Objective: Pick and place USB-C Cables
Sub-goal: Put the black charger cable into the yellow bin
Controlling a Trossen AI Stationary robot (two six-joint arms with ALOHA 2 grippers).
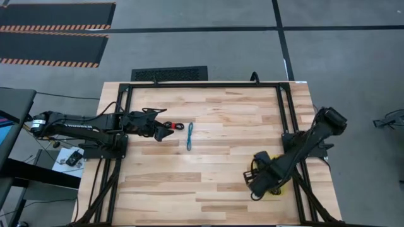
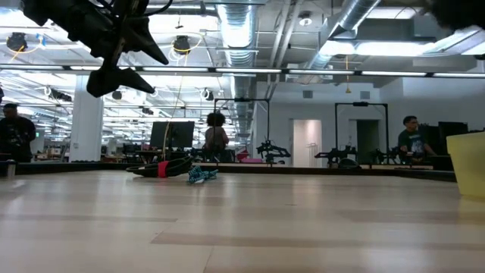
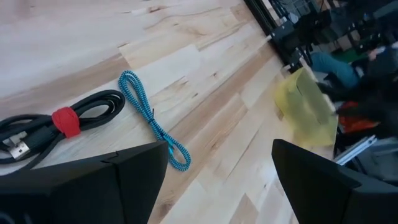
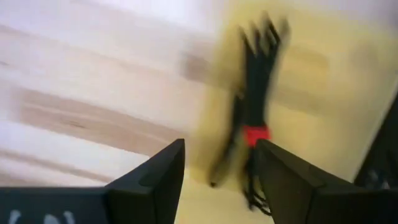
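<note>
A black cable with a red tie (image 3: 65, 121) and a light blue cable (image 3: 152, 121) lie flat on the wooden table, side by side (image 1: 170, 126) (image 1: 189, 137). My left gripper (image 3: 221, 155) is open and hovers above and just left of them, raised well off the table in the low view (image 2: 155, 72). My right gripper (image 4: 221, 146) is open over a yellow bin (image 1: 279, 191) at the table's right near side. A second black cable with a red tie (image 4: 255, 134) lies in the bin below its fingers.
The yellow bin (image 3: 308, 109) stands near the right arm's base frame (image 1: 287, 120). Bare wood stretches between the cables and the bin. Black frame rails run along the table's left, far and right sides. People stand in the room beyond the table (image 2: 216, 136).
</note>
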